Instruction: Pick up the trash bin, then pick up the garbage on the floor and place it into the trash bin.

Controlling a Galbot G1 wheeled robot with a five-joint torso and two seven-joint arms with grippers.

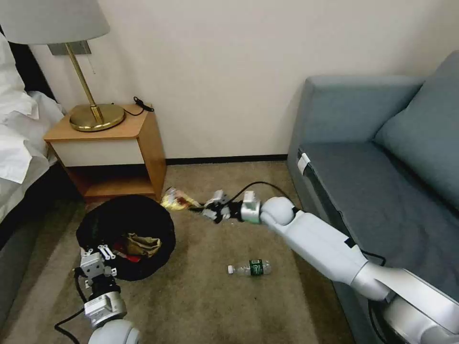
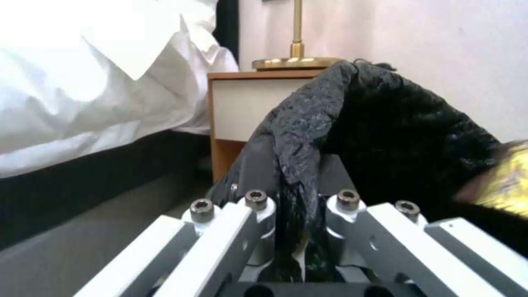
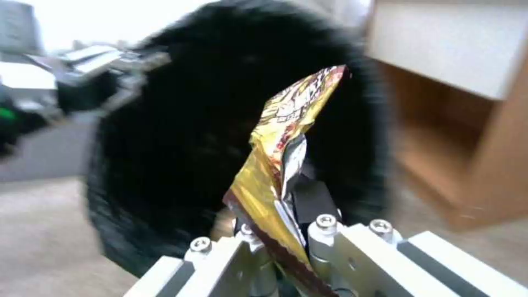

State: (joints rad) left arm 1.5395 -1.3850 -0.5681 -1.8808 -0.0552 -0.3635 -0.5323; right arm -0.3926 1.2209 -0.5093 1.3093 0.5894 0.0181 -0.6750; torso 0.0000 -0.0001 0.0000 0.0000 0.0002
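You have the low round trash bin lined with crinkly black plastic at the left of the floor, tipped so its mouth faces up and right, with the left gripper clamped narrow on its near rim; in the left wrist view the jaws pinch a fold of the black liner. The brown crumpled paper bag and a red-and-white crumpled packet already lie inside. Your right gripper reaches out low over the carpet, just right of the bin's far edge, closed on the gold-brown snack wrapper, which sticks out towards the bin.

To finish this step well, I would carry the wrapper on left until it hangs over the black opening, not over the rim, and only then let go; the wrapper is light and stiff, so it may catch on the liner's lip and slide back to the floor. Keep the left grip steady so the mouth does not sag shut.

The small clear bottle with a green label lies on the carpet nearer to you, well apart from the bin. The wooden nightstand stands just beyond the bin and the grey sofa flanks your right arm, so keep the elbow clear of both.
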